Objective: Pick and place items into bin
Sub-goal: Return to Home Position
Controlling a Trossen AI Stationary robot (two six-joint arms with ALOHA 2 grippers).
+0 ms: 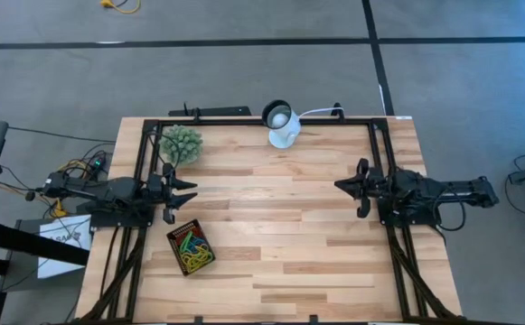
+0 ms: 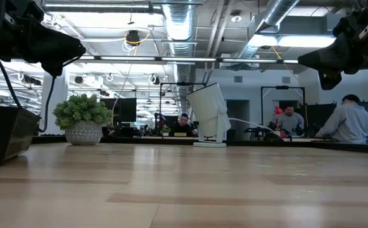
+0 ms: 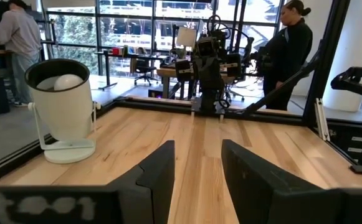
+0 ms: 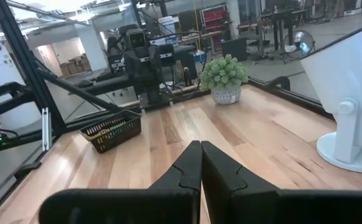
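Spread left fingers hang near the black bin, holding coloured bands at the worktop's near left, and could bump it over; right fingers are pressed together.

The potted green plant stands on the wooden table close beside my left hand, toward the far edge. The white round lamp sits farther along that edge, roughly midway between my left hand and my right hand, and its white cable runs along the black frame on my right hand's side. Beyond the table, people are in the room, well apart from both hands.
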